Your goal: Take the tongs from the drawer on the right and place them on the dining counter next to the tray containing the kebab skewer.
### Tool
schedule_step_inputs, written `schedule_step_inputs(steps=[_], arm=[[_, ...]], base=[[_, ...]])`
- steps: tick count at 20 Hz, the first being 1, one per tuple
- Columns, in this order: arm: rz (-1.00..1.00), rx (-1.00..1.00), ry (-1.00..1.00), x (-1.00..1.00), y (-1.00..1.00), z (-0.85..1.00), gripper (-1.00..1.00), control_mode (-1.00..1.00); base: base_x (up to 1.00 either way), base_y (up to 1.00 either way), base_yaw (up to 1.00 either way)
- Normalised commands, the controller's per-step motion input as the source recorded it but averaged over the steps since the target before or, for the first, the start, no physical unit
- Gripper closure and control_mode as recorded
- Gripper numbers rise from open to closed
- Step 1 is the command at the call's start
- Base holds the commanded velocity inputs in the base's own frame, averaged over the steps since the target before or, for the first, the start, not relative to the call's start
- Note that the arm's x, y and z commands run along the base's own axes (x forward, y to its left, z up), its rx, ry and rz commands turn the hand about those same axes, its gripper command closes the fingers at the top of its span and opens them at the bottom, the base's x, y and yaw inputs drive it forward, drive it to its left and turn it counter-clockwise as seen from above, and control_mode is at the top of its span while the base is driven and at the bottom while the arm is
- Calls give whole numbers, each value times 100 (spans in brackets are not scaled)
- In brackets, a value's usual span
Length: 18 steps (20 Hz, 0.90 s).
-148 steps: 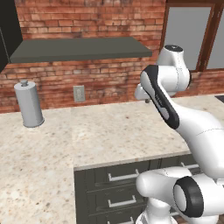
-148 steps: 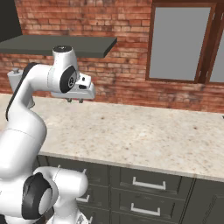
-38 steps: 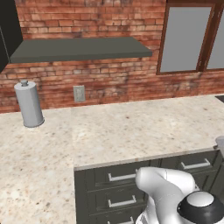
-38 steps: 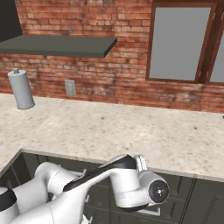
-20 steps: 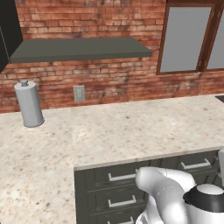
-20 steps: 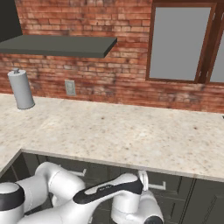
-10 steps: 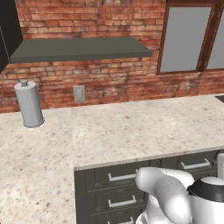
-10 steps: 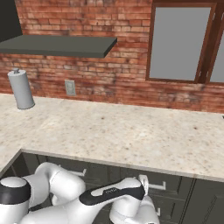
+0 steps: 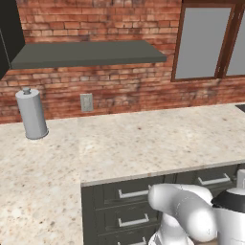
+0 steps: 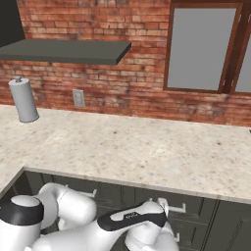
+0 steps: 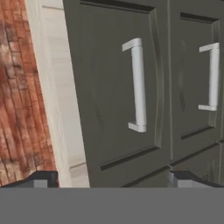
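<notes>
1. The gripper [image 11: 112, 177] hangs low in front of the cabinet run under the worktop [image 10: 147, 157]. Its two dark fingertips stand wide apart at the bottom of the hand view, with nothing between them. It is open and empty.

2. Ahead of it in the hand view is the drawer [image 11: 118, 87], a dark charcoal front with a silver bar handle [image 11: 138, 83]. The camera is rolled, so the bar reads as upright there. The drawer looks fully shut, and the gripper is not yet touching it.

3. A second dark front with its own handle [image 11: 212, 76] sits just beside the first. In the right base view the arm bends down near the right-hand handle [image 10: 172, 208] below the worktop's front edge.

4. The tongs are presumably inside the shut drawer; that is a judgement only.

5. The present step appears to be the approach to the handle, so the task is at its beginning.

6. Risks from here:
   - The two fronts look alike, so closing on the wrong bar would open the wrong compartment.
   - The handle lies off the middle line between the fingertips, as far as the rolled view lets me tell. Closing without re-centring could catch only one finger on the bar, or slip off as the pull starts.
   - A pull that is not square to the front could jam the drawer.

7. A grey paper towel holder [image 9: 31, 114] stands near the worktop's back left corner, well apart from the work.
</notes>
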Motion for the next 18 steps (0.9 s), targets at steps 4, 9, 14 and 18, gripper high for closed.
schedule_step_inputs(steps=[4,9,14,18], arm=[[0,0,0,28,-12,-24,-100,-100],[0,0,0,21,-13,-29,-100,-100],[0,0,-1,14,-16,-27,-100,-100],[0,0,-1,12,-18,-28,-100,-100]], base=[[0,0,0],[0,0,0],[0,0,0],[0,0,0]])
